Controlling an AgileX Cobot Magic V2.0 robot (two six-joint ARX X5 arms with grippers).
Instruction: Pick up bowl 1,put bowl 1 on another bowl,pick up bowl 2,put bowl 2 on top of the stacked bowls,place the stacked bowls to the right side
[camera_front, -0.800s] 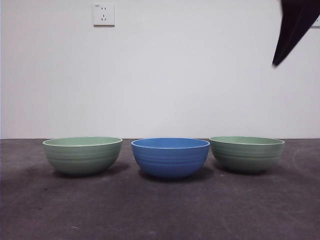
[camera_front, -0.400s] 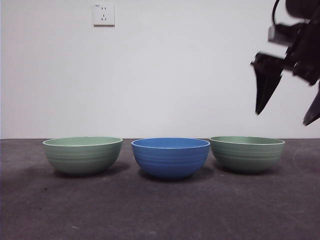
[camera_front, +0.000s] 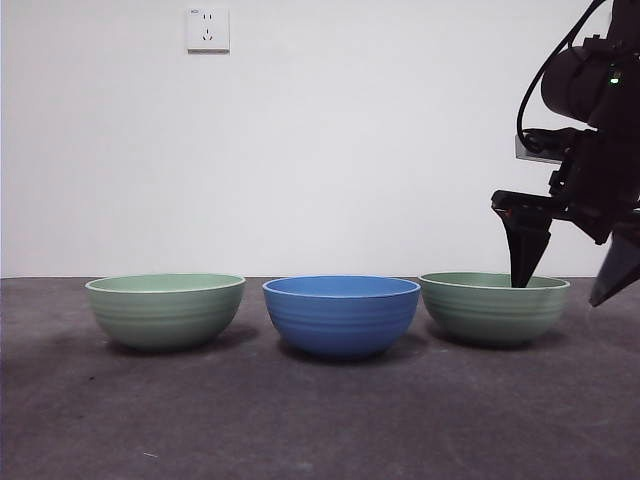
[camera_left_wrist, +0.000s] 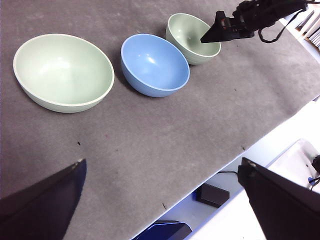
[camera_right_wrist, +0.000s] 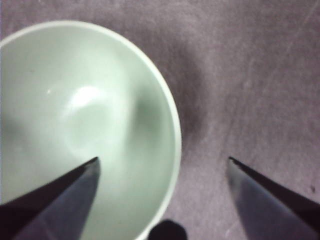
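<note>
Three ribbed bowls stand in a row on the dark table: a pale green bowl (camera_front: 165, 310) at the left, the blue bowl (camera_front: 341, 315) in the middle, and a second pale green bowl (camera_front: 493, 308) at the right. My right gripper (camera_front: 562, 292) is open and low over the right green bowl (camera_right_wrist: 85, 125). One jaw is inside it and the other outside its right rim. My left gripper (camera_left_wrist: 163, 162) hangs open high above the table, holding nothing. From there I see the left green bowl (camera_left_wrist: 62, 70), blue bowl (camera_left_wrist: 155, 64) and far green bowl (camera_left_wrist: 192, 37).
A white wall with a power outlet (camera_front: 207, 29) stands behind the table. The table's near edge (camera_left_wrist: 250, 145) drops to a pale floor. Small gaps separate the bowls.
The right arm has come down from the top right corner to the right green bowl, and its jaws now straddle that bowl's rim. The bowls have not moved.
</note>
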